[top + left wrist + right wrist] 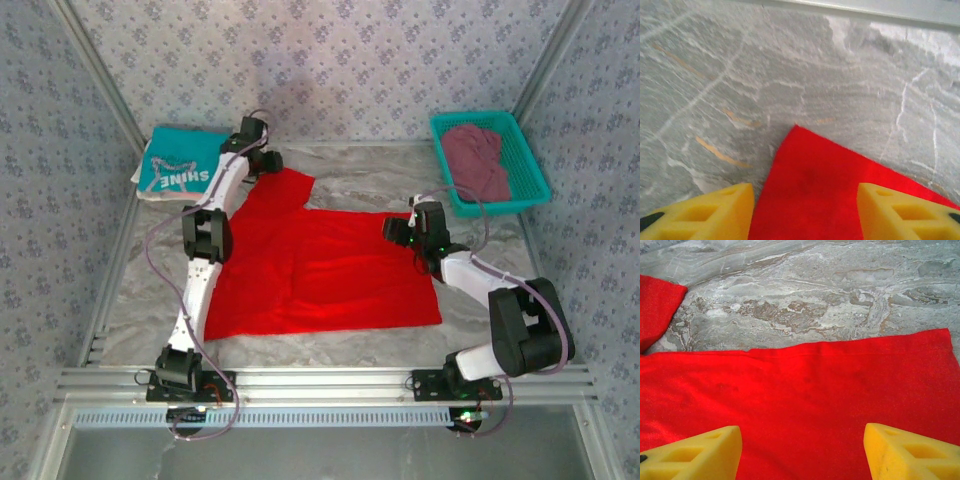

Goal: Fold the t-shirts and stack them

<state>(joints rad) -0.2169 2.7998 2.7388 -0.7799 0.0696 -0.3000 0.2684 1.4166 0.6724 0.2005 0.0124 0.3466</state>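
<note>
Red t-shirt [320, 270] lies flat, long axis left-right; left gripper [805, 200] and right gripper [801, 440] hover released.

Left arm [205, 250] and right arm [500, 310] both wearing white shells, chunky black joint blocks in between. Purplish-grey cables [149, 255] looping off links. Tiny green light [463, 411] glowing at right base. Fingers [705, 212] looking bright yellow, wedge-shaped, hollow pockets moulded in.
</note>
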